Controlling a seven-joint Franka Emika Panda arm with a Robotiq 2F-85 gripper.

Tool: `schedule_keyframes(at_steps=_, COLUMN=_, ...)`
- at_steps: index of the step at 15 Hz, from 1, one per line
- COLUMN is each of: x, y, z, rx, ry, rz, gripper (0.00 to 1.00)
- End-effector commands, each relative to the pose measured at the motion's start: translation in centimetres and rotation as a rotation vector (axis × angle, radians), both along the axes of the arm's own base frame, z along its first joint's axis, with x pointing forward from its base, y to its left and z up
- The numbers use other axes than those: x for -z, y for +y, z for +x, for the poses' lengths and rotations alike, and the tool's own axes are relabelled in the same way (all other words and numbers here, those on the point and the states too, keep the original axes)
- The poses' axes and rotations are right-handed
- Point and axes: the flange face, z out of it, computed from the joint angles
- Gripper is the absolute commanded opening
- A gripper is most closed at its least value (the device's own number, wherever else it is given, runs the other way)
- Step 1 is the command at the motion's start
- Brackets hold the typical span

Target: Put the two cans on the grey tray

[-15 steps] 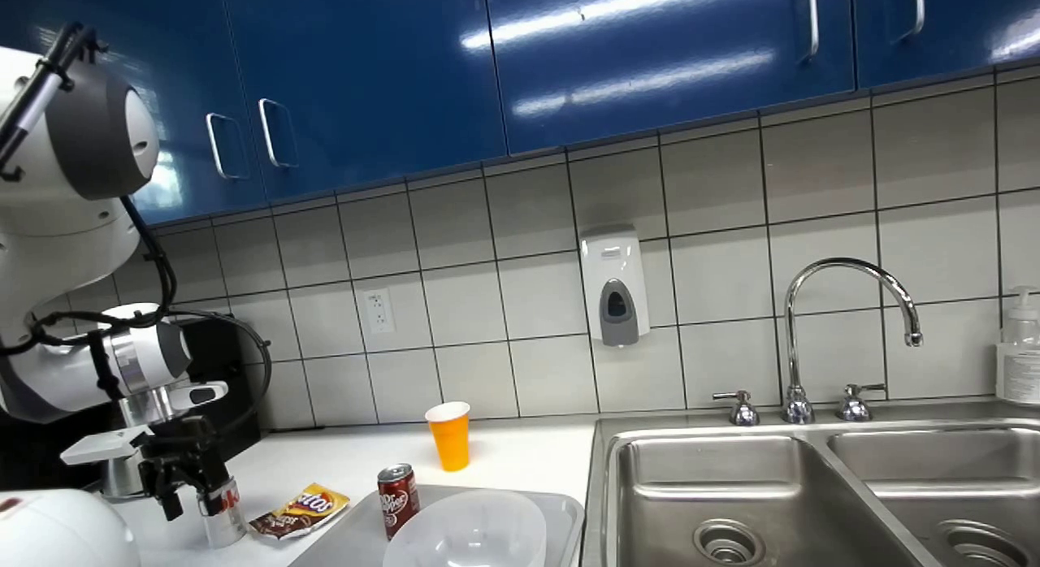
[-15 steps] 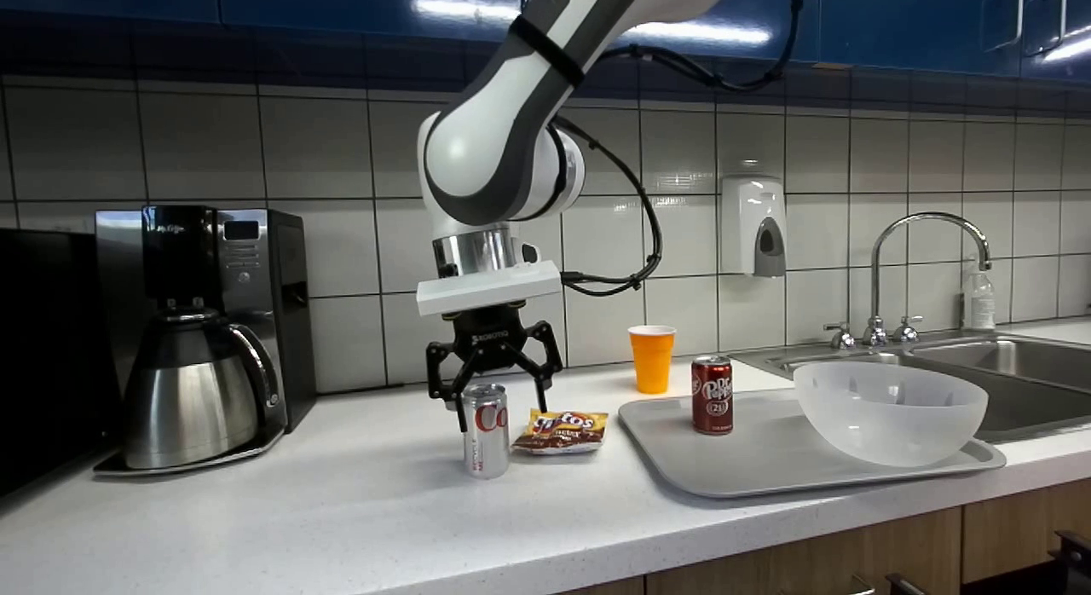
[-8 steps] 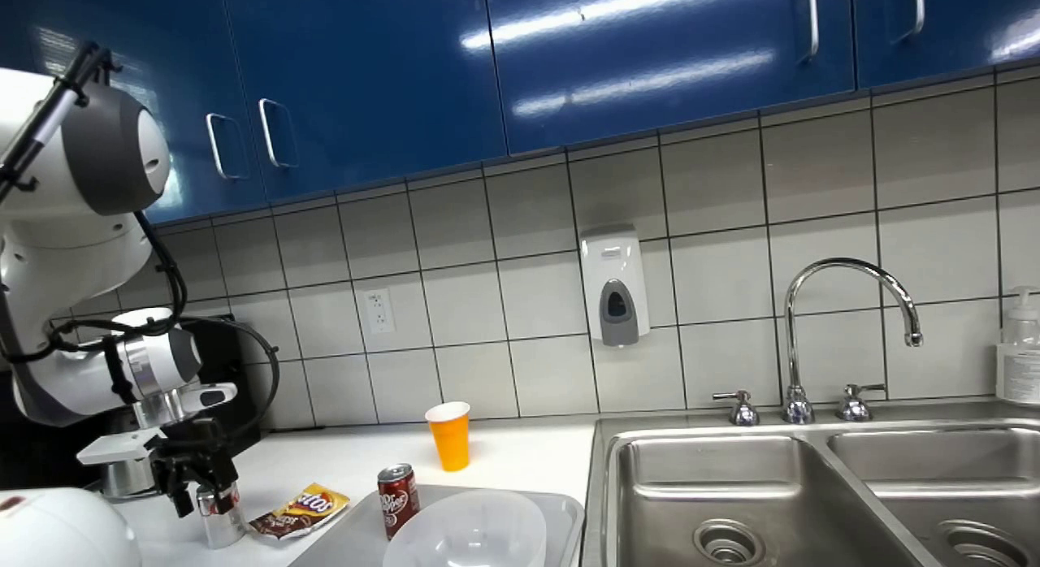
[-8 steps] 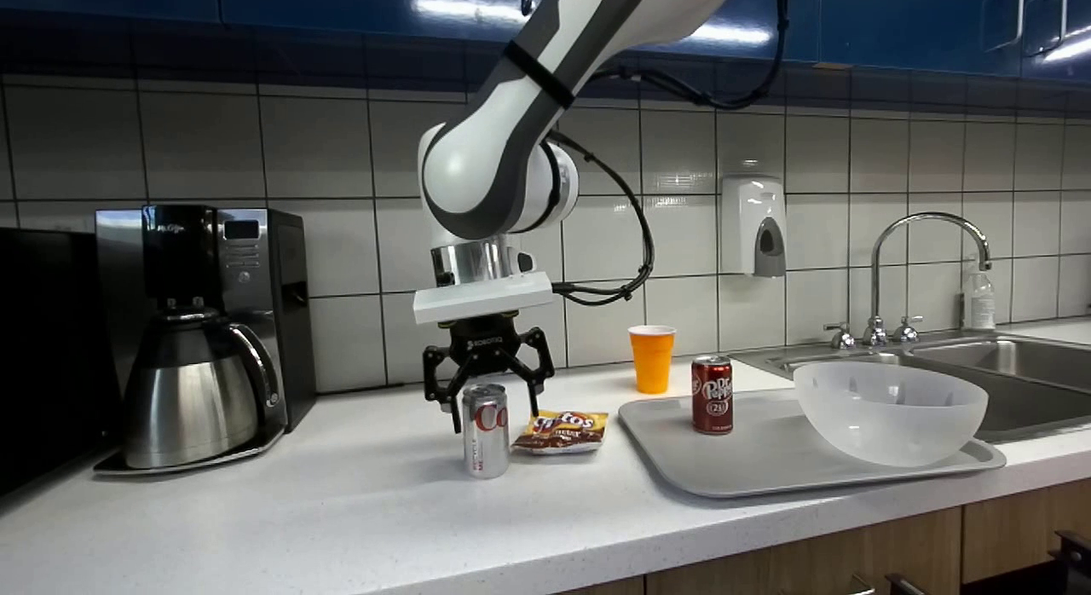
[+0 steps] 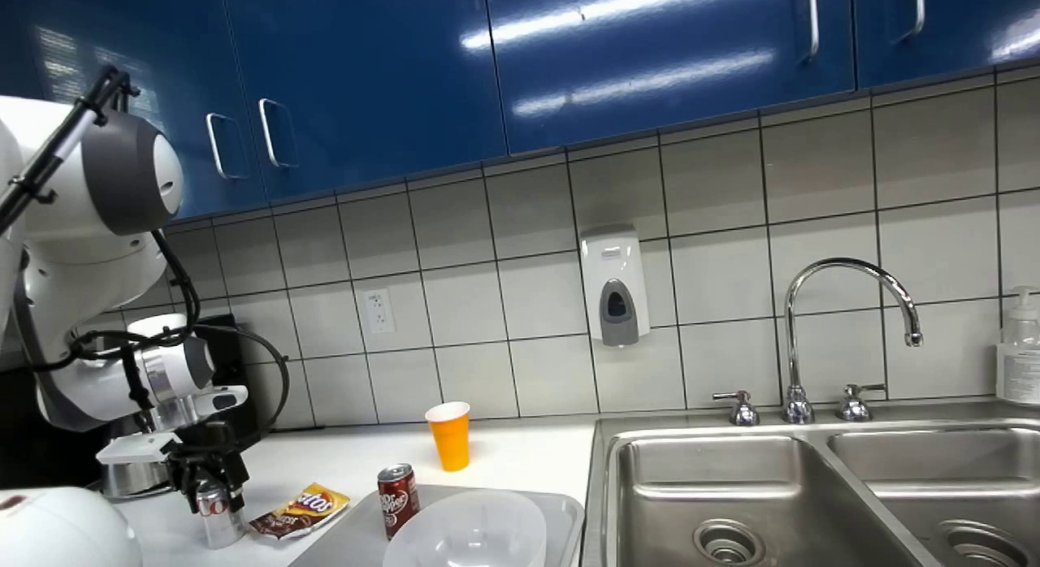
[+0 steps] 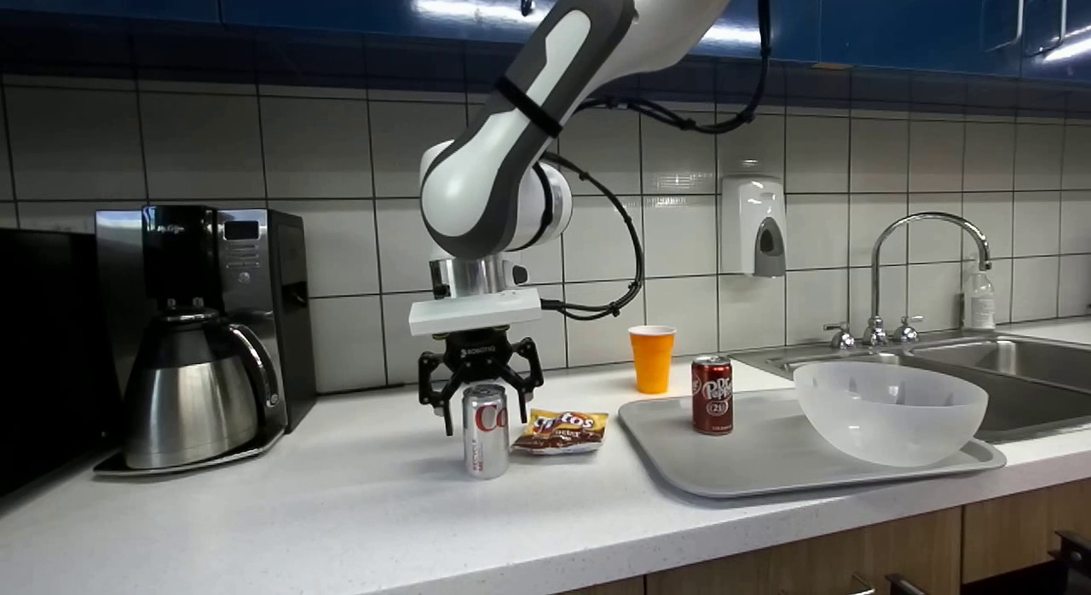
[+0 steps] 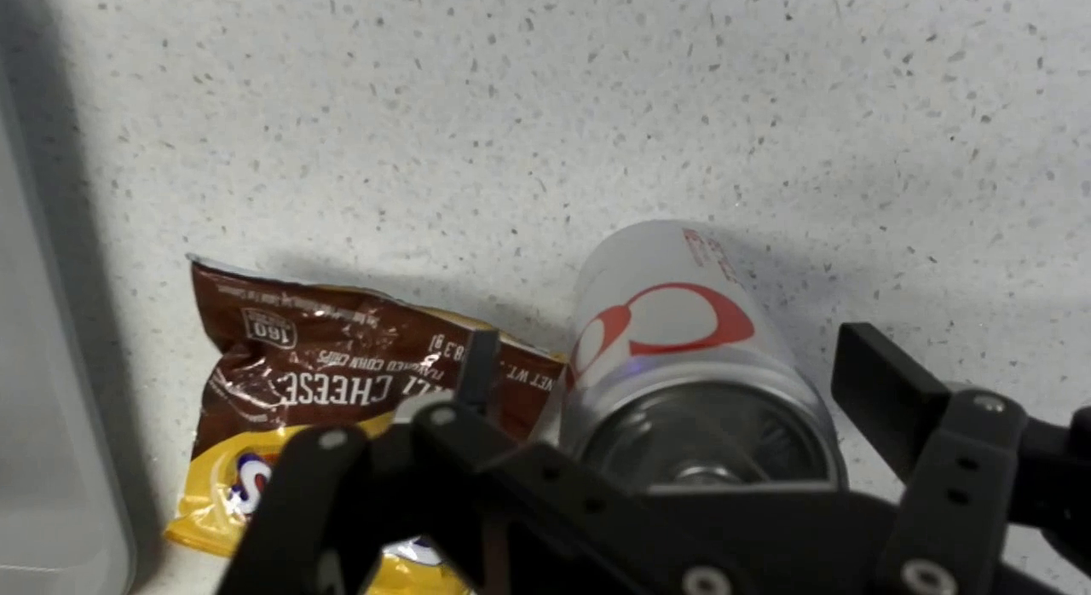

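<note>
The grey tray (image 6: 733, 467) lies on the table (image 6: 341, 510), with the dark red can (image 6: 712, 396) standing upright on it, near the tray's corner that is toward the tiled wall (image 6: 682, 237) and away from the sink (image 5: 707, 461). The silver can (image 6: 486, 433) stands upright on the table, off the tray's end opposite the sink and apart from it. Past that same end of the tray, the end effector (image 6: 486, 423) hangs over the silver can. In the wrist view its fingers (image 7: 891, 399) are spread, one at either side of the silver can, with a gap showing on both sides. The snack bag (image 6: 562, 433) lies between the silver can and the tray; whether it touches the can cannot be told. The frosted bowl (image 6: 891, 416) sits mouth up on the tray's sink-side end. The orange cup (image 6: 653, 362) stands upright on the table just beside the tray's wall-side edge. Well beyond the tray's other end, past the silver can, stands the coffee maker (image 6: 247, 297).
</note>
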Motion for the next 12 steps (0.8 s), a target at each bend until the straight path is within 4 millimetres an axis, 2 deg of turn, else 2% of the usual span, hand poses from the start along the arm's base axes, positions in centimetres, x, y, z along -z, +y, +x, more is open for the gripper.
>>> schedule_keyframes(at_steps=1, x=0.3, y=0.7, z=1.1, rx=-0.018, ry=-0.014, rz=0.005, gripper=1.00)
schedule_keyframes(at_steps=3, x=0.6, y=0.7, z=1.4, rx=-0.014, ry=-0.013, rz=0.009, gripper=0.74)
schedule_keyframes(at_steps=7, x=0.7, y=0.7, z=1.8, rx=-0.011, ry=-0.015, rz=0.010, gripper=0.43)
schedule_keyframes(at_steps=12, x=-0.2, y=0.8, z=1.8, rx=-0.008, ry=-0.029, rz=0.007, gripper=0.42)
